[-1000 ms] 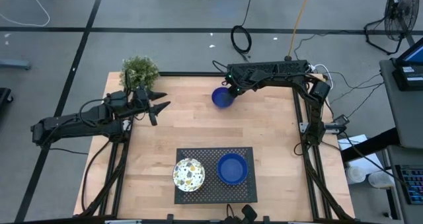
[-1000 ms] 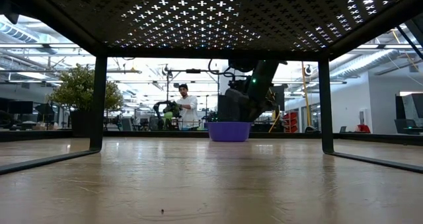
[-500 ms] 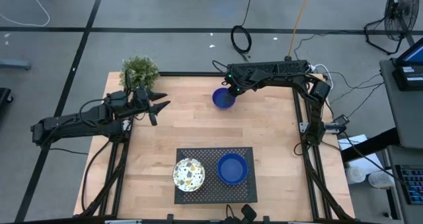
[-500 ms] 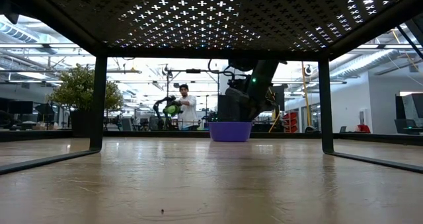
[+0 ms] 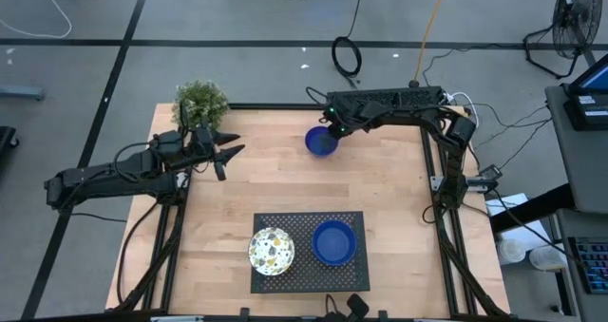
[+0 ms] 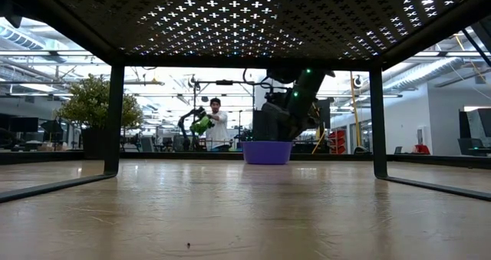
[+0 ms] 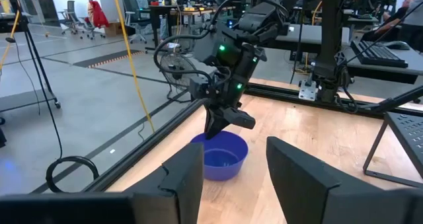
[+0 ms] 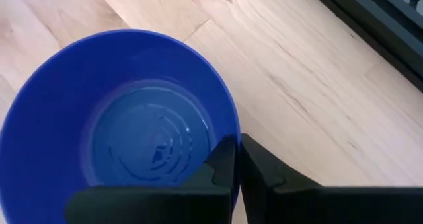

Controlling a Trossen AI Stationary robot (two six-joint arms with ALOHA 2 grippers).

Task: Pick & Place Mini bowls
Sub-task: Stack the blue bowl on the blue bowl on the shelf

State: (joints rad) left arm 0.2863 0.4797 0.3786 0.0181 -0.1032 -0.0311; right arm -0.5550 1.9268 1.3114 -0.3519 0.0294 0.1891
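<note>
A glossy blue mini bowl [image 5: 321,142] stands on the wooden table near its far edge, also seen in the low view [image 6: 266,152] and the left wrist view [image 7: 221,156]. My right gripper [image 5: 332,129] is shut on its rim. A second blue bowl [image 5: 333,242] and a white speckled plate [image 5: 272,251] sit on a black perforated rack [image 5: 306,223] at the near edge. My left gripper [image 5: 231,154] waits open at the table's left side, above the table, pointing level toward the blue bowl. My right gripper pinches the blue bowl's rim [image 8: 232,123] on its far-right side, one finger [image 8: 221,159] inside the bowl and one [image 8: 256,161] outside. The fingers slant down from the table's far right. The bowl stays upright, its base on the table.
A potted plant [image 5: 201,102] stands at the far left corner, just behind my left arm. The raised rack stands on legs [image 6: 114,118] over the near middle of the table. A person shows in the room behind [image 6: 218,126]. Bare wood lies between the rack and the far bowl.
</note>
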